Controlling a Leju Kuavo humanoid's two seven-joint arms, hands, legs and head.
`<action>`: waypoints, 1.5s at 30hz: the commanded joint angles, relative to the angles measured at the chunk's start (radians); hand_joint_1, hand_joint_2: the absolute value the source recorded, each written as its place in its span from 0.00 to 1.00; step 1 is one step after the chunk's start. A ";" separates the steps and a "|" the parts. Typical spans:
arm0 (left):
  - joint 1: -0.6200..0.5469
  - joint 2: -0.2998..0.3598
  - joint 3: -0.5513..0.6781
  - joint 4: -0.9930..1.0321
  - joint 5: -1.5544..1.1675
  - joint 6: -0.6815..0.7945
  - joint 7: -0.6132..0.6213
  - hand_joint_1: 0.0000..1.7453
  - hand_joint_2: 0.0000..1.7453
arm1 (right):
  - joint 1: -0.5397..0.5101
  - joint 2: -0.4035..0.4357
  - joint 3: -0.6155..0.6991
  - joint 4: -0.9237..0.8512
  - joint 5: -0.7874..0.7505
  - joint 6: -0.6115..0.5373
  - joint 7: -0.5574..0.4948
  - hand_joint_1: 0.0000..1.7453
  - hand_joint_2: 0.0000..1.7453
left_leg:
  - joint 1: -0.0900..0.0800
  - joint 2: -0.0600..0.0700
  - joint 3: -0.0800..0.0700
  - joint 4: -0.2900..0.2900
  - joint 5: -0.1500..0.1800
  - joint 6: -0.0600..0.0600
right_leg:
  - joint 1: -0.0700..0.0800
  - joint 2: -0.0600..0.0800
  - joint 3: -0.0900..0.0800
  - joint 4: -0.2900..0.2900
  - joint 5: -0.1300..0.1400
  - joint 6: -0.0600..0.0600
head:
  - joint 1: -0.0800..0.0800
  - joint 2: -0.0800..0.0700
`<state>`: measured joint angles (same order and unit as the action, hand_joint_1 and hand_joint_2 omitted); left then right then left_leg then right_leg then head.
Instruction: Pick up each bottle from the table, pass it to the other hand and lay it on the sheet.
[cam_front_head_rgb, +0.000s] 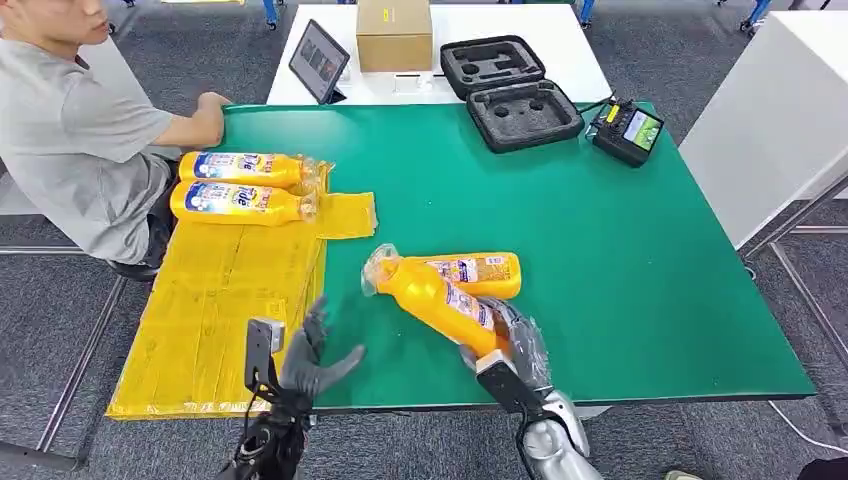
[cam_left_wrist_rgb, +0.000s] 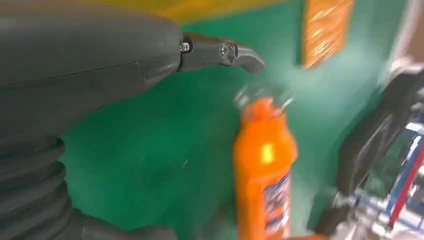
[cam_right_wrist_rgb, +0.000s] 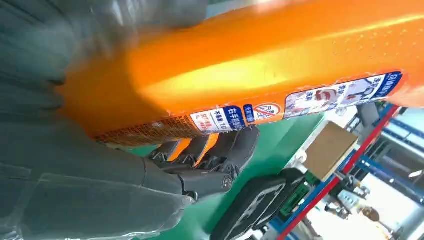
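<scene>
Green surface (cam_front_head_rgb: 620, 260) from the head: your right robot hand (cam_front_head_rgb: 505, 345) grips the bottle (cam_front_head_rgb: 440, 298); left robot hand (cam_front_head_rgb: 312, 358) moves spread. Left wrist (blurred) probably faces its cap. Right wrist confirms the clamp; next, hand it across toward the sheet (cam_front_head_rgb: 220, 300).

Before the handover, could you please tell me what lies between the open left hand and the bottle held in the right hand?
Only bare green table lies between the left hand and the held bottle gripped by the right hand, as the head view shows.
</scene>
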<state>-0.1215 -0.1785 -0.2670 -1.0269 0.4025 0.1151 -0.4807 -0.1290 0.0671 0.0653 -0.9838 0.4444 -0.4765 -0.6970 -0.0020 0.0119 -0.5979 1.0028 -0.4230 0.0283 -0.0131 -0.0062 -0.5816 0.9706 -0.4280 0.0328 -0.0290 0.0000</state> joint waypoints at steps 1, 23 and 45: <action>0.035 -0.004 0.028 -0.039 0.126 -0.086 -0.021 0.00 1.00 | 0.009 -0.030 0.050 -0.018 -0.029 -0.037 -0.001 1.00 1.00 | 0.000 0.000 0.001 0.000 -0.001 -0.001 | 0.000 0.001 0.001 0.000 -0.001 -0.001 | -0.001 0.000; 0.060 0.010 -0.058 -0.169 0.243 -0.352 -0.004 0.00 1.00 | 0.011 -0.025 0.109 -0.023 -0.036 -0.029 -0.001 1.00 1.00 | 0.001 -0.001 0.000 0.000 -0.001 -0.001 | 0.001 0.001 0.000 0.000 -0.001 -0.001 | -0.001 0.000; -0.121 -0.058 -0.192 0.184 0.013 -0.142 -0.055 0.00 1.00 | -0.025 -0.007 0.245 -0.024 -0.058 -0.026 -0.001 1.00 1.00 | 0.000 -0.004 0.000 0.000 0.000 -0.001 | 0.000 -0.001 0.000 0.000 0.000 -0.001 | 0.000 0.000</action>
<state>-0.1465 -0.2201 -0.4193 -1.0402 0.4230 -0.0724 -0.5390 -0.1073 0.0587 0.2133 -1.0311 0.4143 -0.4978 -0.6981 -0.0020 0.0089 -0.5997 1.0028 -0.4229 0.0283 -0.0130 -0.0075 -0.5830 0.9706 -0.4281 0.0330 -0.0294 0.0000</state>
